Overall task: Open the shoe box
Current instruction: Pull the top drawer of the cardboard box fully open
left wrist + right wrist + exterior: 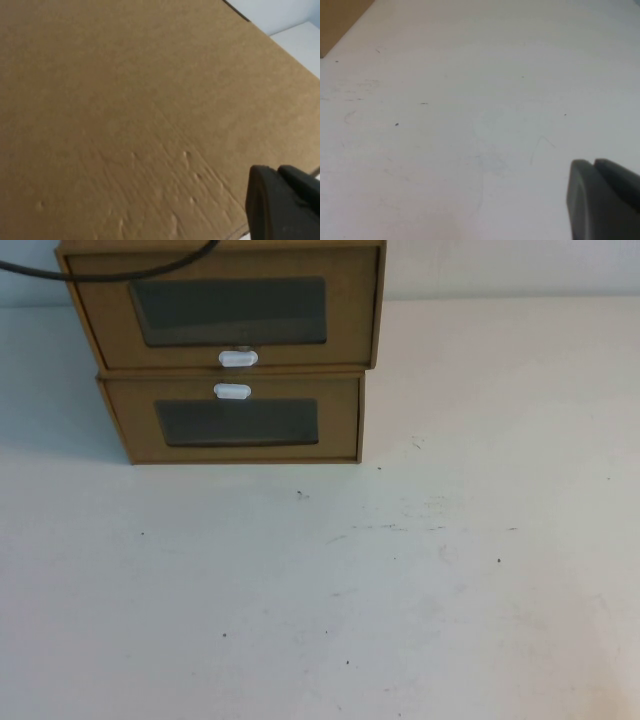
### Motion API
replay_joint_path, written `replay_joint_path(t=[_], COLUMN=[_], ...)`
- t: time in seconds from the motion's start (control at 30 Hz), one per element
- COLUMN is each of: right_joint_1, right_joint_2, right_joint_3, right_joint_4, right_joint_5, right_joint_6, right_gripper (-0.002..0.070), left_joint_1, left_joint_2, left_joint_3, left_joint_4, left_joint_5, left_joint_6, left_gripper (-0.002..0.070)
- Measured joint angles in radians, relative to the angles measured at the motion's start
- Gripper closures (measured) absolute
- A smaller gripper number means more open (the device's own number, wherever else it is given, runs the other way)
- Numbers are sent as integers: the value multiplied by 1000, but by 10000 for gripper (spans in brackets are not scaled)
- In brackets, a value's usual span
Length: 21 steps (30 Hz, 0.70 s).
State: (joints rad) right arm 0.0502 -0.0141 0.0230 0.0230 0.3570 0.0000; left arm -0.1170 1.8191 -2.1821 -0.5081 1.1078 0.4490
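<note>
Shoe boxes (345, 340) of brown cardboard, two of them, stand stacked at the far edge of the white table (400, 590), a little to the left. Nearest to the camera the table is bare. The right gripper (594, 165) hangs over this bare part, apart from the boxes, and its claw is fully closed on nothing. Farther on is the lower box (135, 425), with a dark window (237, 422) in its front and a small white pull tab (232, 391) above the window. On it rests the upper box (110, 310), set slightly more to the right, with its own pull tab (238, 358) under its window. The left gripper (276, 172) is very close to a plain cardboard face (125, 100); which face I cannot tell. Its claw looks closed too, and empty. A black cable (100, 275) crosses the upper box. I judge the cardboard light and fairly stiff, but it dents easily; small dents show already. The pull tab is the place to take hold, pinched narrowly. As the stack is light, it may slide on the smooth table when pulled.
</note>
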Motion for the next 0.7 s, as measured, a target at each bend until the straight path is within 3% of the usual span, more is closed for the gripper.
replay_joint_path(t=[0.27, 0.7], right_joint_1=[0, 0], right_joint_2=[0, 0], right_joint_3=[0, 0], right_joint_4=[0, 0], right_joint_5=[0, 0], right_joint_6=[0, 0], right_gripper=[690, 690], left_joint_1=[1, 3], left_joint_2=[235, 319], left_joint_3=[-272, -305], left_joint_4=[-14, -22], left_joint_5=[103, 110], left_joint_6=[-26, -26], left_gripper=[680, 680])
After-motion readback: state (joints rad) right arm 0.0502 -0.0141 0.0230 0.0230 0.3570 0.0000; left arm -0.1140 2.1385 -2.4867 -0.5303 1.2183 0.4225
